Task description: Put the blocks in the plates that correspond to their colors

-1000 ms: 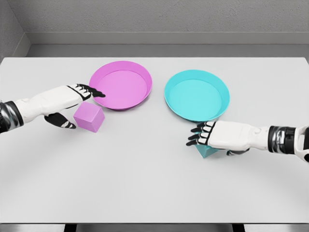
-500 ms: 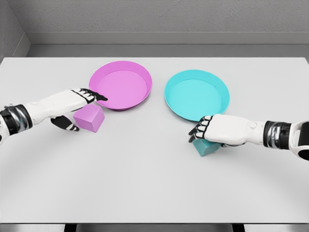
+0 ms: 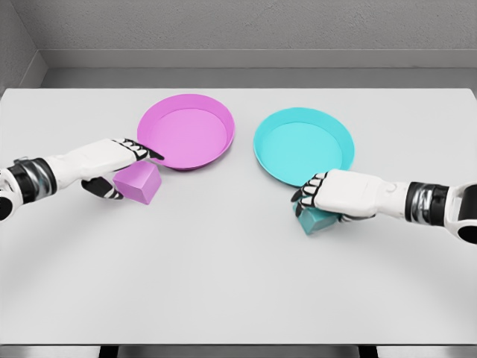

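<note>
A humanoid robot's two hands close on colour-matched blocks on a white surface [image 3: 223, 268]. The left hand [image 3: 119, 170] brackets the pink cube [image 3: 139, 183], fingers reaching over its far top edge and thumb low at its near-left side; the grip looks only partly closed, and the cube sits on the surface, just short of the pink plate [image 3: 188, 131]. The right hand [image 3: 322, 195] is cupped over the teal block [image 3: 317, 221], fingers curled down its left face, apparently gripping it; most of the block is hidden beneath the palm, so how firmly it is held cannot be told. It lies near the front rim of the teal plate [image 3: 304, 145].

Both plates hold nothing. The risks ahead are plain. The pink cube appears slightly tilted, so a pinch across its corners could let it twist free on the lift. Either hand, working this close to a raised rim, could clip the plate and push it away. A block carried too low could catch the rim and fall short.
</note>
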### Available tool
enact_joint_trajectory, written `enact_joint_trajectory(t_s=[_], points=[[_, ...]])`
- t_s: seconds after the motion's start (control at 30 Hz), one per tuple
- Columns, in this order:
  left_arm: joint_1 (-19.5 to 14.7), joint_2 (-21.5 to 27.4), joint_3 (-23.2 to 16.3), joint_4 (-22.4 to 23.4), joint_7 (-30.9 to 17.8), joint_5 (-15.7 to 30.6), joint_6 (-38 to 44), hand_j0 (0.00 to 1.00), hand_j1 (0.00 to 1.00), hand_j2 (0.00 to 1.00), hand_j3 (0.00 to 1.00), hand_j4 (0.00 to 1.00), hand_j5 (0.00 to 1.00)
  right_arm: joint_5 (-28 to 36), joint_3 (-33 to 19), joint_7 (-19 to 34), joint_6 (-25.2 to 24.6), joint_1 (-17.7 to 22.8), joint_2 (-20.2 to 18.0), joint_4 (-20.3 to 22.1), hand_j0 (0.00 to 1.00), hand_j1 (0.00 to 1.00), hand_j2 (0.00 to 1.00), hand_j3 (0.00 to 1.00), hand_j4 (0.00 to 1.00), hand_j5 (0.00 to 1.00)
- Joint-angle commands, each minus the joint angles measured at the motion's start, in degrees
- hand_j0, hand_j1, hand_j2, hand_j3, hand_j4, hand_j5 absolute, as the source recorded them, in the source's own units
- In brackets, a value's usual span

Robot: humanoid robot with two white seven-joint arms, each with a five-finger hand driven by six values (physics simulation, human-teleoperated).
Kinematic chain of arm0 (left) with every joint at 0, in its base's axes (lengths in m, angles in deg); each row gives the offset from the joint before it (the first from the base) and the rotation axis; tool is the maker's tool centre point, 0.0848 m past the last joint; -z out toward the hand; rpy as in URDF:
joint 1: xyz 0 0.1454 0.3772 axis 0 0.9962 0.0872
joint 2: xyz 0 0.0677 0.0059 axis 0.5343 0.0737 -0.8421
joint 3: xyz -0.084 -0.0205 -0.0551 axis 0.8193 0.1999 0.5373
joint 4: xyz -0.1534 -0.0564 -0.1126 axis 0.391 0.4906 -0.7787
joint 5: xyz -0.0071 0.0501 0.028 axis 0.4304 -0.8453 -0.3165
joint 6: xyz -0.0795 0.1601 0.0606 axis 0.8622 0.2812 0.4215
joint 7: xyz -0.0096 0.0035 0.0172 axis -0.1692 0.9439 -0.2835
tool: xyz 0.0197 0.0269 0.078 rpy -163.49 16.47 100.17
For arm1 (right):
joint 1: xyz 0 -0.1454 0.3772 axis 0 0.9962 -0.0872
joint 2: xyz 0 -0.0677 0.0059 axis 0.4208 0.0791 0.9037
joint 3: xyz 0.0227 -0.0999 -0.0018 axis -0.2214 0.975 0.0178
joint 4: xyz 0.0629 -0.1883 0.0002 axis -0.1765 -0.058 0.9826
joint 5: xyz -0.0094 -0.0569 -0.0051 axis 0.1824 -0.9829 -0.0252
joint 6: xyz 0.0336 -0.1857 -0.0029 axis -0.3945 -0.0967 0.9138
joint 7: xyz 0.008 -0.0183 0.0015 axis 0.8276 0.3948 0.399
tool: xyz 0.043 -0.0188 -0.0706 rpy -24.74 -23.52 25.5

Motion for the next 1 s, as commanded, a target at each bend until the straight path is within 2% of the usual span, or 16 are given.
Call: enact_joint_trajectory(t_s=[0.0,0.17,0.27,0.33,0.43,0.57,0.63,0.7,0.73,0.83,0.87,0.9,0.93,0.97], points=[[0.0,-0.5,0.0,-0.1,-2.3,0.0,0.6,0.91,0.91,0.91,0.91,0.91,0.91,2.7,-0.9,0.0,-0.2,0.0,0.4,-0.5,0.65,0.65,0.65,0.65,0.65,0.65],[0.0,-0.5,-0.1,-0.1,-2.3,0.0,0.6,0.91,0.91,0.91,0.91,0.91,0.91,3.1,-0.9,0.0,-0.2,0.1,1.9,-0.5,0.65,0.65,0.65,0.65,0.65,0.65],[0.0,-0.5,-0.1,-0.1,-2.3,-0.1,0.6,0.89,0.89,0.89,0.89,0.89,0.89,7.8,-2.7,0.0,-0.2,0.0,1.7,-1.0,0.65,0.65,0.65,0.65,0.65,0.65],[0.0,-0.5,-0.1,-0.1,-2.3,-0.1,0.5,0.81,0.81,0.81,0.81,0.81,0.81,10.5,-4.3,0.0,-0.2,0.0,1.5,-2.4,0.65,0.65,0.65,0.65,0.65,0.65],[0.1,-0.5,-0.1,0.0,-2.3,-0.1,0.4,0.79,0.79,0.79,0.79,0.79,0.79,15.2,-7.4,0.0,-0.2,0.0,1.1,-3.5,0.65,0.65,0.65,0.65,0.65,0.65],[0.1,-0.5,-0.1,0.0,-2.3,-0.1,0.4,0.79,0.79,0.79,0.79,0.79,0.79,22.1,-9.3,0.0,-0.2,-1.8,1.5,-9.3,0.66,0.66,0.66,0.66,0.66,0.66],[0.1,-0.5,-0.1,0.0,-2.3,-0.2,0.4,0.79,0.79,0.79,0.79,0.79,0.79,23.9,-9.6,0.0,-0.2,-3.6,1.8,-12.6,0.66,0.66,0.66,0.66,0.66,0.66],[0.1,-0.5,-0.1,0.0,-2.3,-0.2,0.3,0.74,0.74,0.74,0.74,0.74,0.74,23.9,-9.6,0.0,-0.2,-5.7,2.0,-14.1,0.66,0.66,0.66,0.66,0.66,0.66],[0.1,-0.5,-0.1,-0.1,-2.3,-0.2,0.1,0.68,0.68,0.68,0.68,0.68,0.68,23.9,-9.6,0.0,-0.2,-7.4,3.5,-16.3,0.66,0.66,0.66,0.66,0.66,0.66],[0.1,-0.5,-0.3,-0.1,-2.3,-0.2,0.0,0.61,0.61,0.61,0.61,0.61,0.61,23.3,-9.6,0.0,-0.2,-12.7,8.6,-24.7,0.67,0.67,0.67,0.67,0.67,0.67],[0.1,-0.5,-0.3,-0.1,-2.3,-0.2,0.0,0.6,0.6,0.6,0.6,0.6,0.6,23.0,-9.6,0.0,-0.2,-13.4,9.4,-25.9,0.69,0.69,0.69,0.69,0.69,0.69],[0.1,-0.5,-0.3,-0.1,-2.3,-0.2,-0.1,0.6,0.6,0.6,0.6,0.6,0.6,23.0,-9.6,0.0,-0.2,-13.4,9.7,-27.3,0.81,0.81,0.81,0.81,0.81,0.81],[0.1,-0.5,-0.4,-0.1,-2.3,-0.2,-0.1,0.59,0.59,0.59,0.59,0.59,0.59,23.0,-9.6,0.0,-0.2,-13.4,9.6,-28.8,1.0,1.0,1.0,1.0,1.0,1.0],[0.1,-0.5,-0.4,-0.1,-2.2,-0.2,-0.1,0.58,0.58,0.58,0.58,0.58,0.58,22.8,-9.7,0.0,-0.2,-13.4,9.4,-29.6,1.0,1.0,1.0,1.0,1.0,1.0]])
